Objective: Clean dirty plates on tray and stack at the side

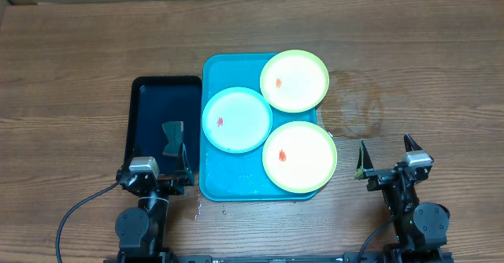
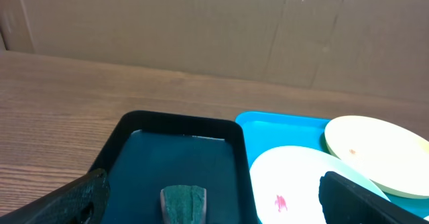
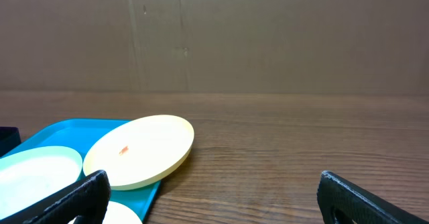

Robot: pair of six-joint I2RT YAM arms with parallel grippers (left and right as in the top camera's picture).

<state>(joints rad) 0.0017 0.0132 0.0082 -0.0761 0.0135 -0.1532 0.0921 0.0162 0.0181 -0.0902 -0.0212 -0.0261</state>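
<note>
Left gripper (image 1: pixel 155 167) at the lower left and right gripper (image 1: pixel 387 157) at the lower right both stand with fingers spread wide, holding and touching nothing. On the tray (image 1: pixel 228 183) at centre lie the blue plate (image 1: pixel 236 120), the upper green plate (image 1: pixel 294 80) and the lower green plate (image 1: pixel 299 157), both green rims overhanging its right edge. Bare table (image 1: pixel 425 74) spreads to the right, while a black tray (image 1: pixel 150 98) with a sponge (image 1: pixel 173 137) sits just beside its left edge.

Big bright blue tray (image 1: pixel 214 72), lying flat, with three round plates on it, close together. Light blue plate (image 1: pixel 236 120) at 9 o'clock, tiny red spot on its white middle. Green plate (image 1: pixel 294 80) at 1 o'clock, lying flat, orange spot. Other green plate (image 1: pixel 299 157) at 5 o'clock, orange smear.
</note>
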